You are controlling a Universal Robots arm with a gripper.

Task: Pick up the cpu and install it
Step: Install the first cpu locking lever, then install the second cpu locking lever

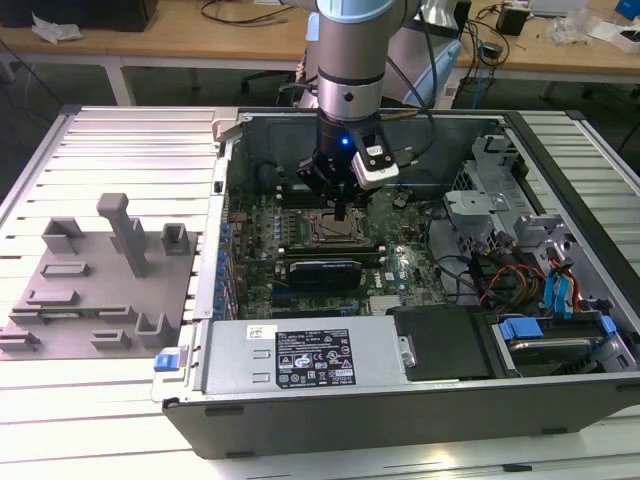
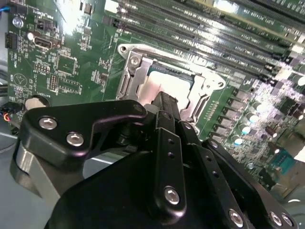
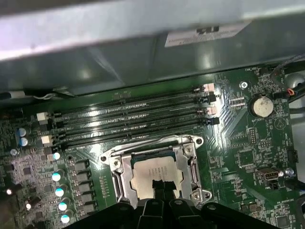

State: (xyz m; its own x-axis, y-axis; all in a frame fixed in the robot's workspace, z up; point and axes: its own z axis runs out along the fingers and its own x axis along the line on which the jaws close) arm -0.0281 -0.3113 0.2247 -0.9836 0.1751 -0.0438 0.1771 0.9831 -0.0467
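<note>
— Where is the hand [image 1: 341, 213] sitting?

— It is hanging straight down inside the open computer case [image 1: 400, 420], with its black fingertips [image 3: 160, 187] meeting the pale top of the cpu [image 3: 155, 171]. In the first wrist view the tips are lying close together at the chip's near edge; in the second wrist view the fingers [image 2: 164, 102] are rising in front of the same silver-white square [image 2: 159, 88].

— Is it clenching the chip or letting go?

— Neither – the tips are covering the spot where they are meeting the cpu, but they are closed with nothing between them.

— And the cpu itself?

— It is lying flat inside the socket frame [image 3: 120, 177] on the green motherboard [image 3: 248, 157], with the metal bracket running around it. Long dark memory slots [image 3: 133, 121] are running just beside the socket, and a row of small capacitors [image 3: 58, 191] is standing on its other side.

— What is surrounding that?

— The case is lying on its side with the panel off. A power supply [image 1: 300, 355] is sitting along the near wall, and drive cages with blue clips [image 1: 520, 328] are filling the exterior view's right. Everything is resting on a pale slatted desk [image 1: 130, 140], and a grey fixture [image 1: 95, 285] with upright pegs is sitting on it at the exterior view's left, close beside the case.

— And the room?

— Wooden benches [image 1: 180, 30] strewn with cables are standing behind, over a dark floor [image 1: 60, 85].
</note>
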